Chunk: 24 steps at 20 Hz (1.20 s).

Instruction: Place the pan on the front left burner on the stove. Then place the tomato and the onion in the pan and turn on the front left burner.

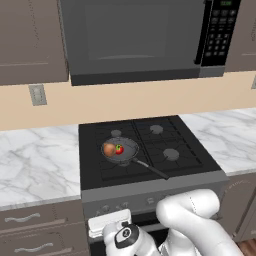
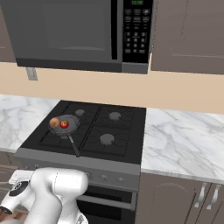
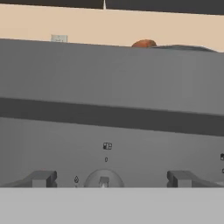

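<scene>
Facing the stove's [image 1: 150,187] grey front panel, my gripper [image 3: 111,179] stands spread wide and holds nothing; its two fingertips [image 3: 43,178] flank a round knob [image 3: 103,179] without touching it. The pan [image 1: 122,150] sits on the front left burner with the onion [image 1: 109,149] and tomato [image 1: 119,149] touching inside it, handle pointing toward the front right.

Facing the stove's [image 3: 109,83] grey front panel, with a round knob [image 3: 103,179] sitting low between the two widely parted fingertips [image 3: 43,178]. Peeking over the panel's top edge: an orange-brown curve, probably the onion [image 3: 144,43], beside a dark rim, the pan [image 3: 183,47].
</scene>
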{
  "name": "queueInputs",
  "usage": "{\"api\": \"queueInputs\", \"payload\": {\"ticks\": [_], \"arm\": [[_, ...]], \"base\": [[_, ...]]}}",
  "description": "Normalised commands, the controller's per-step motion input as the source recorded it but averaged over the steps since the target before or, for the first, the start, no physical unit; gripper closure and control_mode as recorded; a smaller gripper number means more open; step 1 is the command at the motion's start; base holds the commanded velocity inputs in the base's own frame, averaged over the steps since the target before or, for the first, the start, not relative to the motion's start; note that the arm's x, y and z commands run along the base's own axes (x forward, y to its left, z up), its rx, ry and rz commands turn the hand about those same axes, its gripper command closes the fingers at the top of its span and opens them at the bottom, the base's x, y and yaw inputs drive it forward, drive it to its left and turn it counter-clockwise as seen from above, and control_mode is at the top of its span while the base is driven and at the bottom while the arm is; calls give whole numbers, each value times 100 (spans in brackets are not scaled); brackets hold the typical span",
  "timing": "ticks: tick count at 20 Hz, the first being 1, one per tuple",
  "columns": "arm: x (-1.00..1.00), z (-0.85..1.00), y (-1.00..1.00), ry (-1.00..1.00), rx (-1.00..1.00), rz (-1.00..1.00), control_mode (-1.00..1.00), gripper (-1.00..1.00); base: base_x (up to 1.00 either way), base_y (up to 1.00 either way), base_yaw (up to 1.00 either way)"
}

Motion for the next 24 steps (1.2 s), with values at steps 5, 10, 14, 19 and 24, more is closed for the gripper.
{"api": "queueInputs", "payload": {"ticks": [5,10,14,19,24], "arm": [[6,0,3,0,0,0,-100,-100],[5,-5,3,0,0,0,-100,-100],[8,-24,0,0,0,0,-100,-100],[0,-25,0,0,0,0,-100,-100],[14,-11,0,0,0,0,-100,-100]], "base": [[0,0,0],[0,0,0],[0,0,0],[0,0,0],[0,0,0]]}}
